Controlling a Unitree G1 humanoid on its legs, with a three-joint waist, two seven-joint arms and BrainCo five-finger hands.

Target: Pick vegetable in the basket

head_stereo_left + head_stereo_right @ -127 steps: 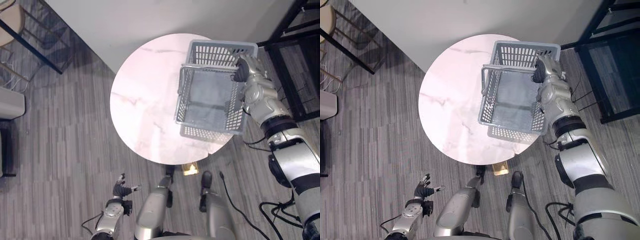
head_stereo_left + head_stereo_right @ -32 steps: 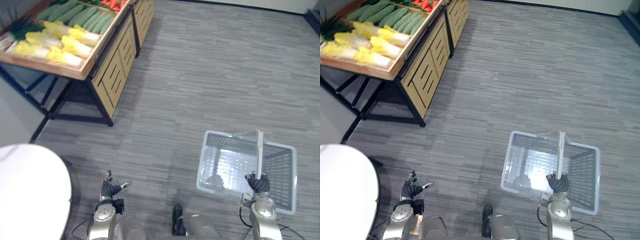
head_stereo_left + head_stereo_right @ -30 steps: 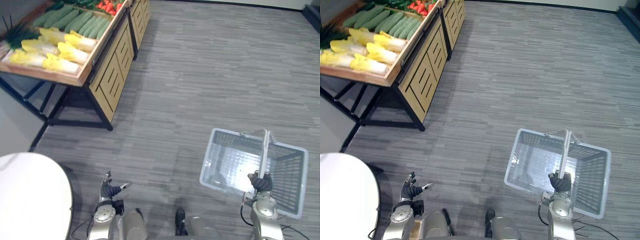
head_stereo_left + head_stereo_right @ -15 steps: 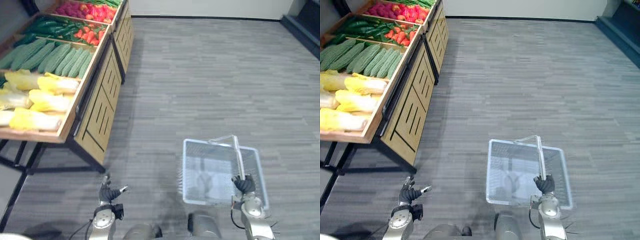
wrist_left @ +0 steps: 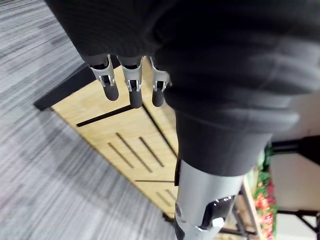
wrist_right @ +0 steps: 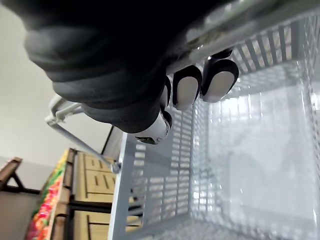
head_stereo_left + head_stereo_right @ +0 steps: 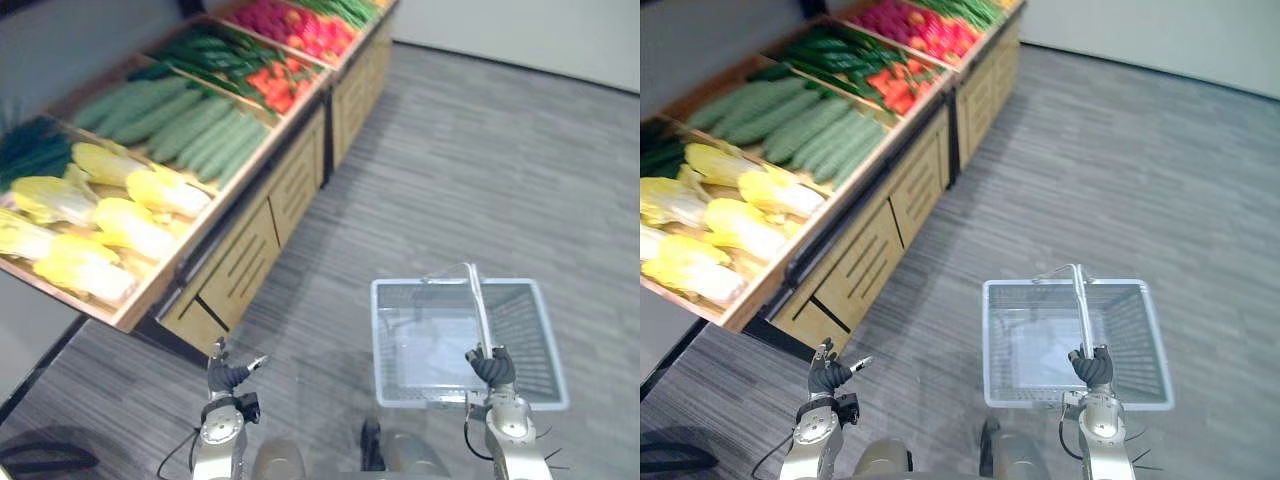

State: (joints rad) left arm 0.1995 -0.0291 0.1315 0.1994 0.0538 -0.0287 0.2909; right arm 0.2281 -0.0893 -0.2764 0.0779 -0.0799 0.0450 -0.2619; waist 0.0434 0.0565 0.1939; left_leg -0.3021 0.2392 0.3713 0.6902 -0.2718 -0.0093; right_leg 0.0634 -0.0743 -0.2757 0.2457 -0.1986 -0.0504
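A pale grey plastic basket hangs empty low on my right. Its metal handle stands up, and my right hand is shut on that handle. In the right wrist view the fingers curl round the bar above the basket's mesh wall. The vegetables lie in a wooden stand at the left: yellow cabbages, long green gourds, orange-red carrots. My left hand is open and low, just in front of the stand's near corner, holding nothing; its fingers are straight.
The stand runs diagonally from the near left to the far middle, with slatted drawer fronts and black legs. Grey plank floor stretches to the right and beyond the basket. A pale wall closes the far side.
The camera has swung and come nearer the stand, which now looks bigger at the left. The basket still hangs from my right hand. My left hand keeps its open pose.
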